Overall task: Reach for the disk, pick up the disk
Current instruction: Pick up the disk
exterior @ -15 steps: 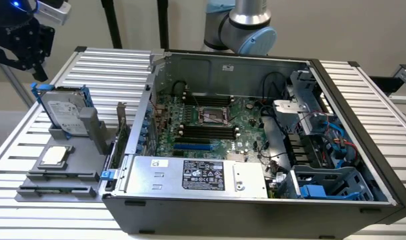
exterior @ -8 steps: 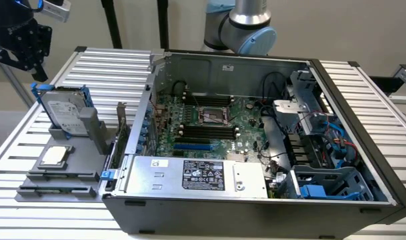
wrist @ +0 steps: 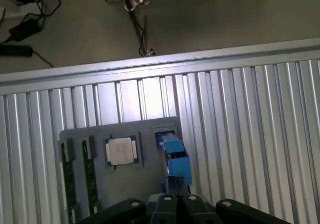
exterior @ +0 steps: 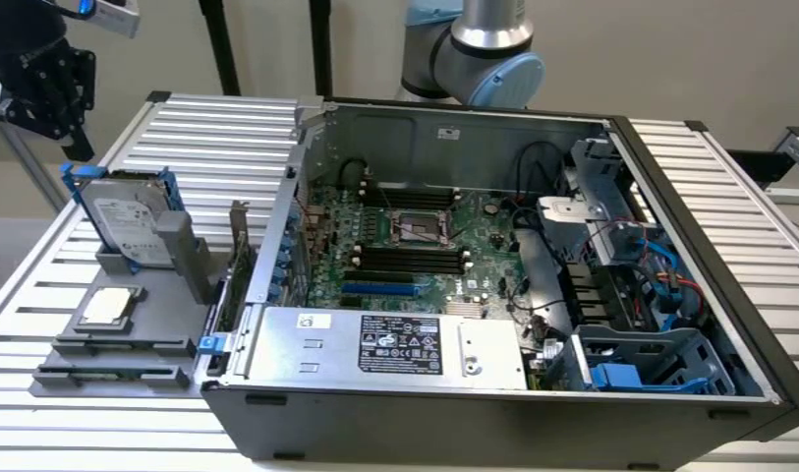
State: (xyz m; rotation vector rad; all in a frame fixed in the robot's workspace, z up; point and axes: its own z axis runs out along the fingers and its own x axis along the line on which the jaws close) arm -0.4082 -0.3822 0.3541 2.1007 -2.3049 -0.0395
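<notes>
The pincer (exterior: 69, 133) hung closed above the disk (exterior: 128, 218), not touching it. The disk stood upright in a grey holder (exterior: 163, 307) on the tabletop (exterior: 215, 138), beside an open computer case (exterior: 504, 425).

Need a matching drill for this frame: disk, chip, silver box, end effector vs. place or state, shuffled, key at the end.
Things:
1. disk
2. chip
3. silver box
4. end effector

Place or state:
A. lying flat on the grey tray
B. inside the open case
C. standing on edge, blue frame
D. shut, above the disk

Pairs: 1-C, 2-A, 3-B, 4-D
</notes>
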